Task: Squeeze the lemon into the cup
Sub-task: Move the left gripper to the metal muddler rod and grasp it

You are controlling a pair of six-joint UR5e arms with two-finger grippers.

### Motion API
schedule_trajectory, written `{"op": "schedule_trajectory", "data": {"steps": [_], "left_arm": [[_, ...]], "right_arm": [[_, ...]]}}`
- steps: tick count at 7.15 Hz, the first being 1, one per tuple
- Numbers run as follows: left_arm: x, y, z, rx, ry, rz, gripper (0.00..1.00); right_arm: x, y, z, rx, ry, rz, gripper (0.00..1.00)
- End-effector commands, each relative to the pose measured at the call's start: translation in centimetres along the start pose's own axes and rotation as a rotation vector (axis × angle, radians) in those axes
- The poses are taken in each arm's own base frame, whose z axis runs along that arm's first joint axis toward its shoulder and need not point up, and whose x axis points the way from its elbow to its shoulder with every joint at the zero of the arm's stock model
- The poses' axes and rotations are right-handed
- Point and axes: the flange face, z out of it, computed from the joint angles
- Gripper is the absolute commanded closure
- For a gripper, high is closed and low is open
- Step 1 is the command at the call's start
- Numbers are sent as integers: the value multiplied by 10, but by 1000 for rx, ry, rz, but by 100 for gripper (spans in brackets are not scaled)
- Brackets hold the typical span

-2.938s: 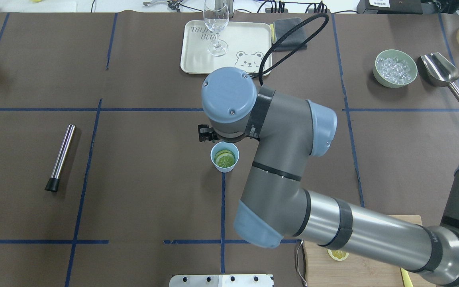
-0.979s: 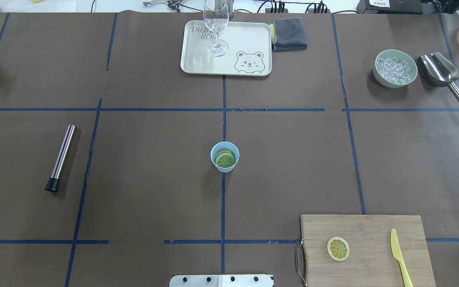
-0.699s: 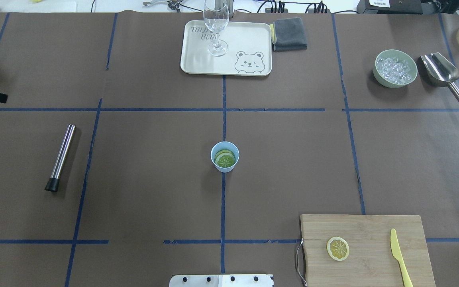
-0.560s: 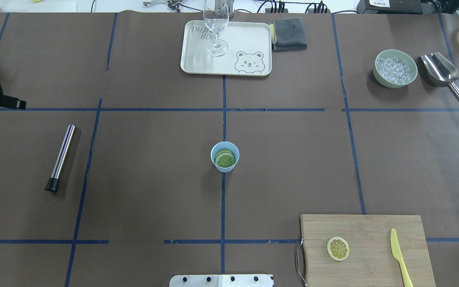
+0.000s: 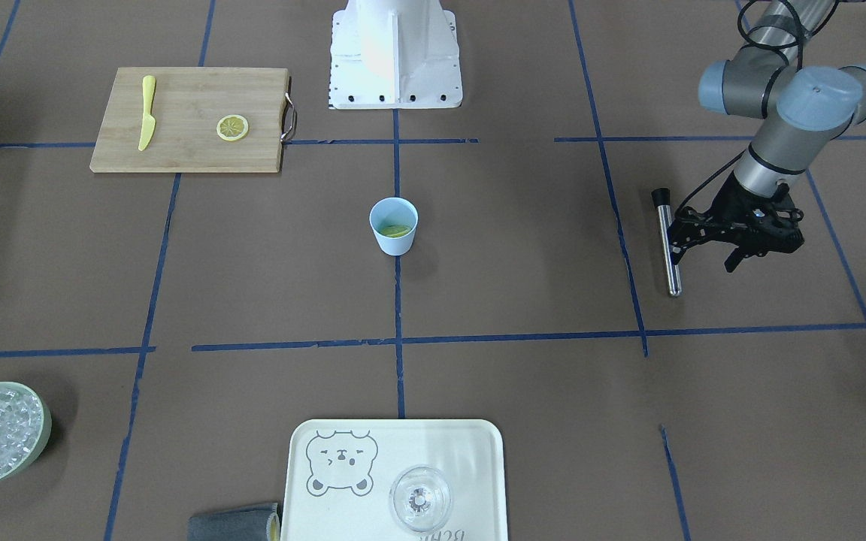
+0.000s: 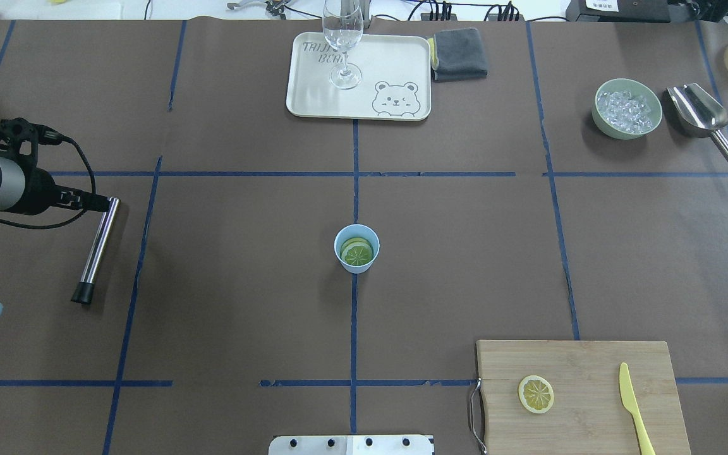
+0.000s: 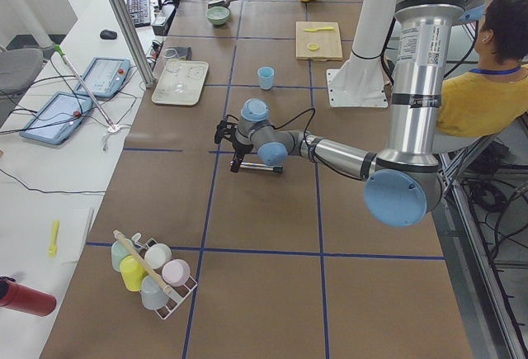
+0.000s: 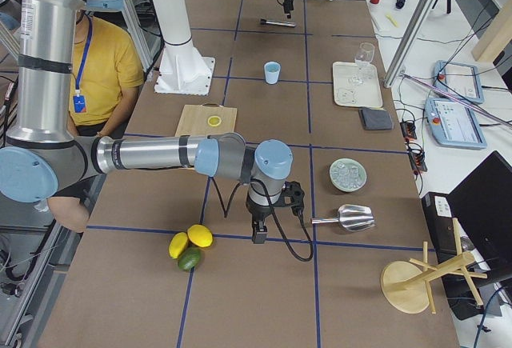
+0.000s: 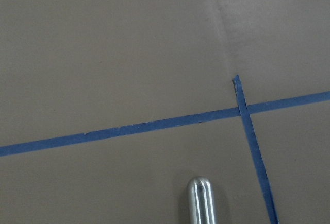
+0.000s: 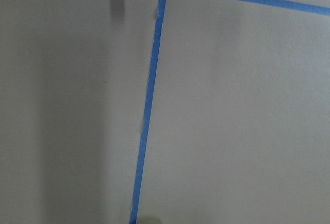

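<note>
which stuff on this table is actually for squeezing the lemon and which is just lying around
For the job:
lemon, on the cutting board
cup

Lying about:
yellow knife
wine glass on the tray
grey cloth
bowl of ice
scoop
metal rod

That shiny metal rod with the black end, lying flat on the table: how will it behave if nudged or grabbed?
The rod is a smooth cylinder lying on its side, so a sideways nudge would probably roll it. Its polished surface looks slippery to pinch. It appears rigid metal, likely heavy for its size.
</note>
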Motion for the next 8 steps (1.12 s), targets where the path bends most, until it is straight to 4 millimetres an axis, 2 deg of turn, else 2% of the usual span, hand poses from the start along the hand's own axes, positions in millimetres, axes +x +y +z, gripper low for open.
{"op": "schedule_trajectory", "data": {"steps": [1, 4, 5, 6, 7, 8], "left_arm": [[11, 5, 26, -14, -25, 15, 7], [18, 11, 34, -18, -32, 29, 9], [20, 13, 36, -22, -30, 33, 16], [24, 12, 36, -19, -23, 37, 30], [28, 13, 37, -20, -19, 44, 53], [31, 12, 37, -19, -16, 45, 55]], "right_arm": [[0, 0, 0, 0, 1, 0, 0], [1, 2, 1, -3, 0, 2, 0], [1, 2, 1, -3, 2, 2, 0], [1, 2, 1, -3, 2, 2, 0], [1, 2, 1, -3, 0, 2, 0], [0, 1, 0, 0, 1, 0, 0]]}}
